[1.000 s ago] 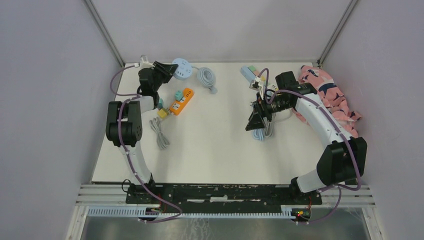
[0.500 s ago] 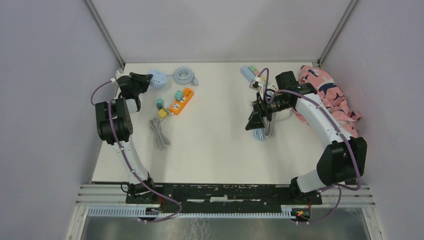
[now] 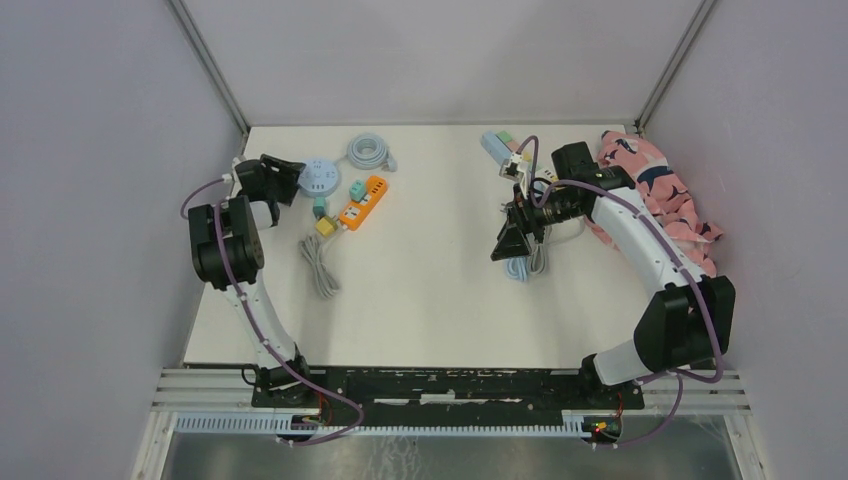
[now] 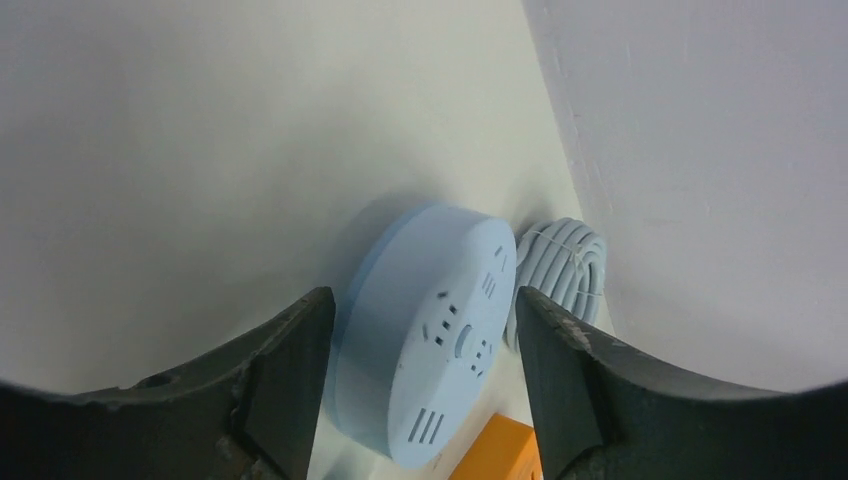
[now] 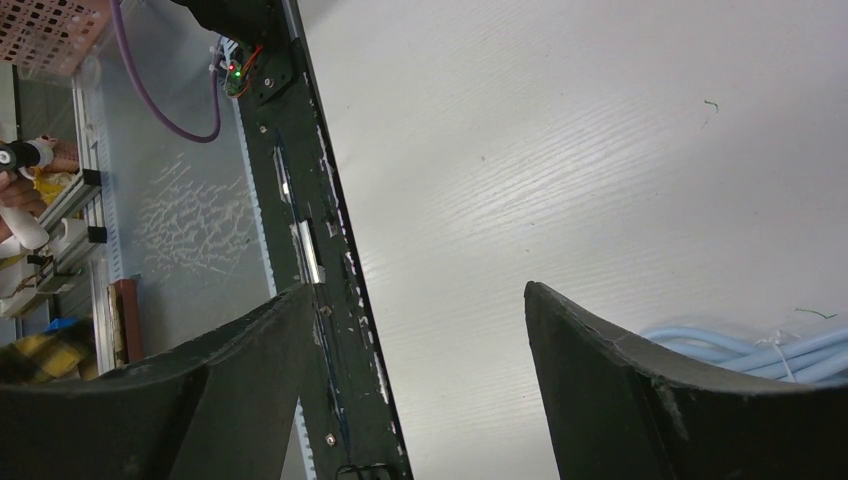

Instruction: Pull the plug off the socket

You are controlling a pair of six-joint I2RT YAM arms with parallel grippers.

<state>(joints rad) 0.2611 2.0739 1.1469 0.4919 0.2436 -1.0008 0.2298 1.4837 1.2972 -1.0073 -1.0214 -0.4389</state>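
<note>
Left gripper: jaws apart, one dark finger on each side of the round blue socket; there is a thin gap on the left side, and I cannot tell whether the right side touches.
Round blue socket: lies flat on the white table in the far-left part, its face of slot holes showing. No plug shows in the slots that can be seen.
Coiled cable: pale blue-grey, just beyond the round socket, near the back wall.
Orange power strip: just right of the round socket, lying at a slant.
Teal plug: against the strip's left long side; I cannot tell whether it is seated.
Second teal plug: just off the strip's near end.
Yellow plug: beside the second teal plug, with a grey cord running from there toward the near edge.
Right gripper: jaws wide apart with nothing between them, hanging above bare table, well apart from the left arm.
Light blue cable: bundled on the table beside the right finger.
Blue power strip: at the far edge, beyond the right wrist.
Pink patterned cloth: heaped along the table's right edge.
</note>
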